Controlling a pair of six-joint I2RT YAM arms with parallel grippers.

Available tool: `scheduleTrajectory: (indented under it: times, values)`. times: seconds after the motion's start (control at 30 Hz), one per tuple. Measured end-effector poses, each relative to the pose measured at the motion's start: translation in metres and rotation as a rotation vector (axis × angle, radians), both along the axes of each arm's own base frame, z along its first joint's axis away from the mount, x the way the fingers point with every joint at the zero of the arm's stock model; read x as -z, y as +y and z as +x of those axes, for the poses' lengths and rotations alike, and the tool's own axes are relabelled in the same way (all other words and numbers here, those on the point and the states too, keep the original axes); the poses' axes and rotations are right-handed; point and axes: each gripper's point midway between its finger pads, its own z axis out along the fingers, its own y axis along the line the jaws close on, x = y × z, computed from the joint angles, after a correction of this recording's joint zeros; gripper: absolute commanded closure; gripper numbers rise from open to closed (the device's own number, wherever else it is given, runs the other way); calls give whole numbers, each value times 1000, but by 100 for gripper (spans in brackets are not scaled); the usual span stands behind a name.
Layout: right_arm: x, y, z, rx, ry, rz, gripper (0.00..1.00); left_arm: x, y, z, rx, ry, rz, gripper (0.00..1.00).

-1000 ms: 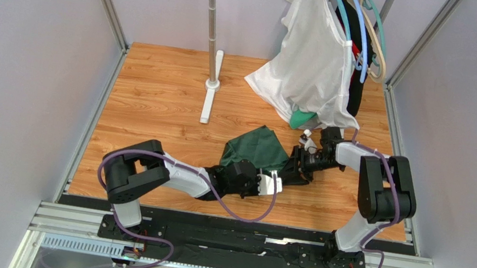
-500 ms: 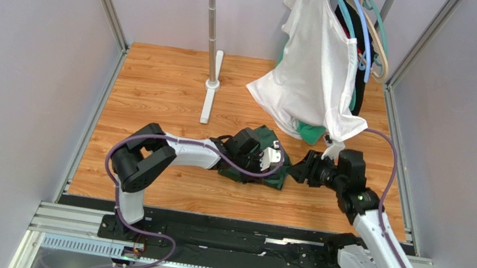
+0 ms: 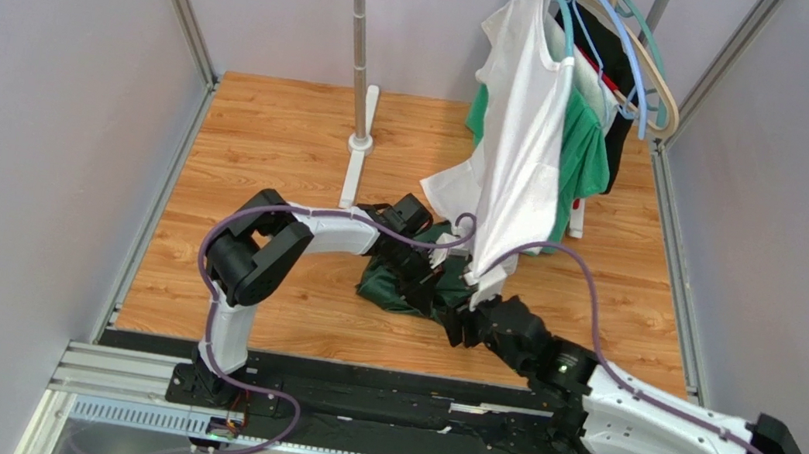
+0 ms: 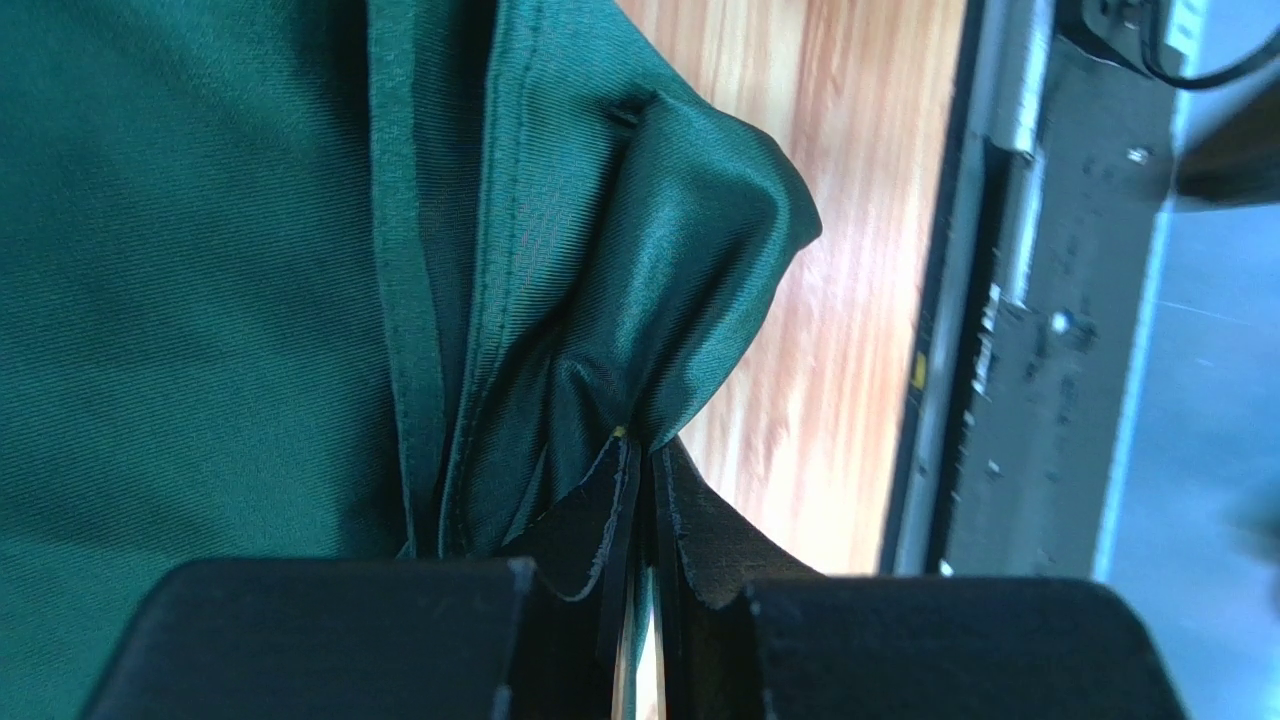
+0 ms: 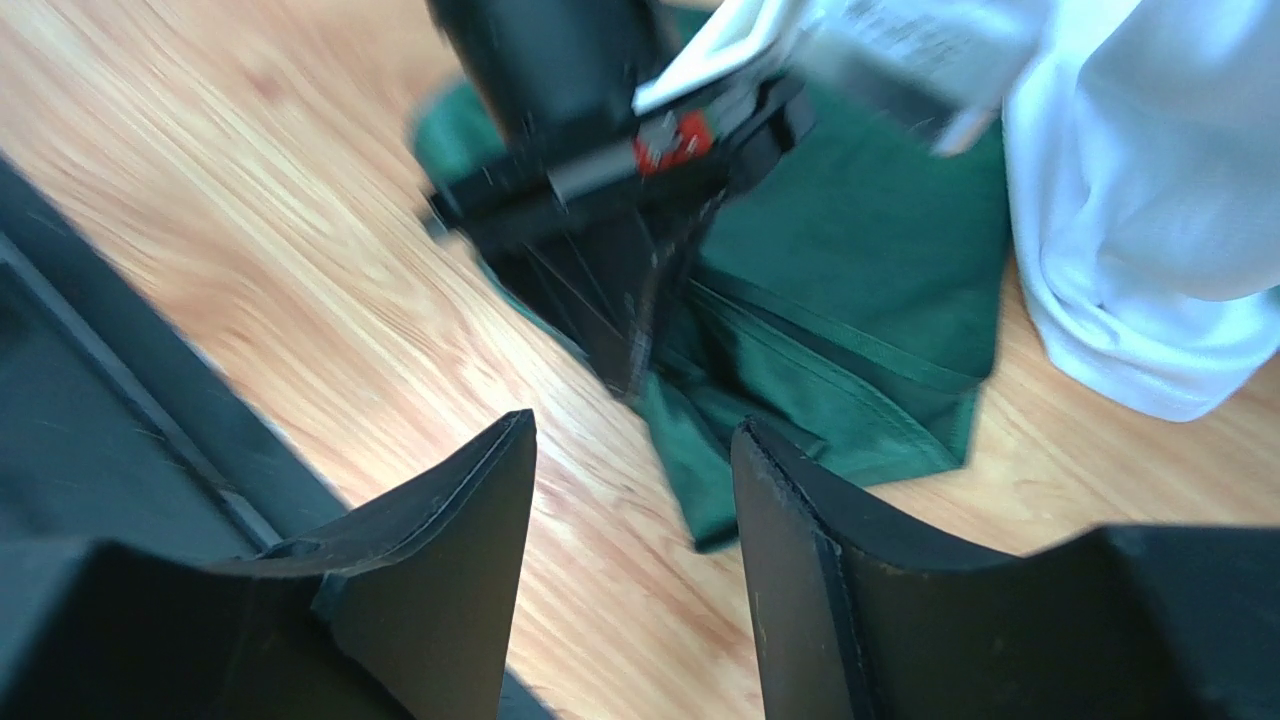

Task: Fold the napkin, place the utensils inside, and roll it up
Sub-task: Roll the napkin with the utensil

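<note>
We saw the napkin [image 3: 378, 285] bunched on the wooden table [image 3: 268, 139], mid-front, partly under the left arm. The left gripper [image 4: 643, 458] was pinched tight on a glossy fold of the napkin beside its hemmed edge, with its fingers almost meeting. The right gripper [image 5: 631, 428] hovered close by on the near side, pointed at the cloth, jaws apart with nothing between them. The white garment [image 3: 518, 160] hung from hangers, and its lower end reached down by the napkin's right side. The brighter green garment [image 3: 581, 151] hung behind it.
</note>
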Motion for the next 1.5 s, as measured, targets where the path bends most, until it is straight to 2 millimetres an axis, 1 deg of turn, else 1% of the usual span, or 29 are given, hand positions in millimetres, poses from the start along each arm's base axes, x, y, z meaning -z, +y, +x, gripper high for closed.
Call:
scheduleTrajectory:
  times: [0.1,0.13,0.17,0.3,0.4,0.5,0.6,0.87,1.1,1.2,1.3,1.33,1.4,1.43,1.5]
  values:
    - [22,7,0,-29,-29,-170,45,-1,7,-5,-1,66,21,89]
    - [27,10,0,-42,-40,-215,45,-2,8,-5,0,84,28,90]
    - [31,14,0,-62,-60,-270,45,-3,8,-6,2,99,33,90]
    - [37,28,-4,-132,-120,-389,45,-4,11,-9,7,159,58,91]
    - [41,33,-7,-169,-147,-439,45,-5,15,-14,8,193,74,91]
    - [47,34,-9,-193,-157,-475,45,-5,19,-18,13,230,89,90]
    - [53,33,-9,-209,-157,-503,44,-5,21,-19,17,254,98,91]
    - [78,37,-12,-251,-116,-590,42,-7,30,-21,10,296,117,91]
    - [91,37,-10,-264,-111,-648,41,-11,32,-22,12,308,120,91]
    - [96,38,-8,-265,-110,-669,45,-12,32,-23,17,315,119,91]
    - [101,38,-7,-265,-105,-689,58,-13,33,-25,21,321,118,91]
    - [102,39,-6,-261,-101,-695,66,-13,33,-25,23,322,118,90]
    - [104,40,-5,-254,-88,-696,73,-13,34,-26,26,326,117,87]
    - [105,41,-5,-253,-81,-692,78,-13,34,-26,27,325,117,83]
    - [105,43,-4,-250,-69,-679,82,-14,33,-25,28,323,114,70]
